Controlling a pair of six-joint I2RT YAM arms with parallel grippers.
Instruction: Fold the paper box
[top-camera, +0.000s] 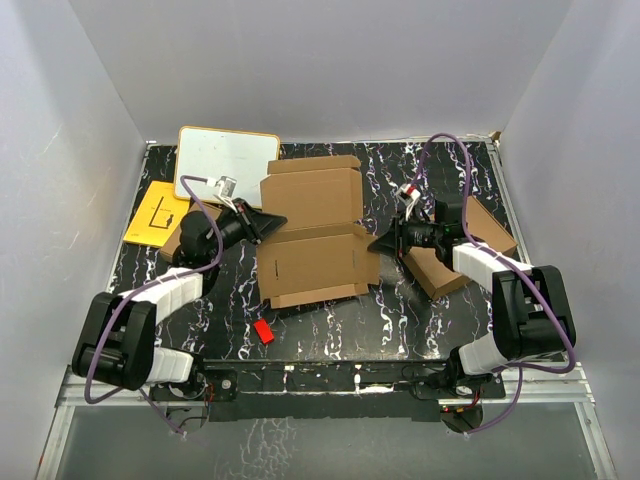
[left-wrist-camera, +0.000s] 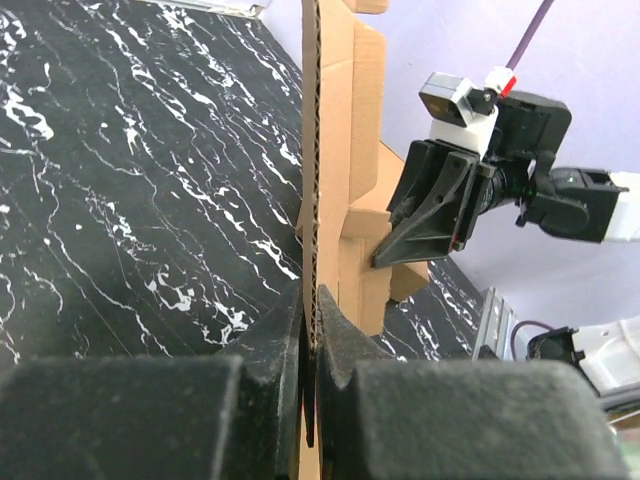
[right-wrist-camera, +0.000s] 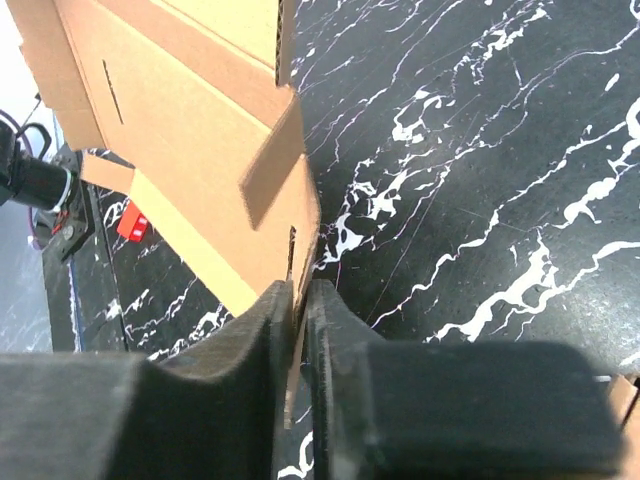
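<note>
My left hand and right hand each pinch the paper box; uneven pull may tear it between them.

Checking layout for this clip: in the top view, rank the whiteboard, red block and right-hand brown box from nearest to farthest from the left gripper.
1. Whiteboard, just beyond the left gripper, at the far side.
2. Red block, on the near side.
3. Brown box, on the right, past the paper box.
</note>
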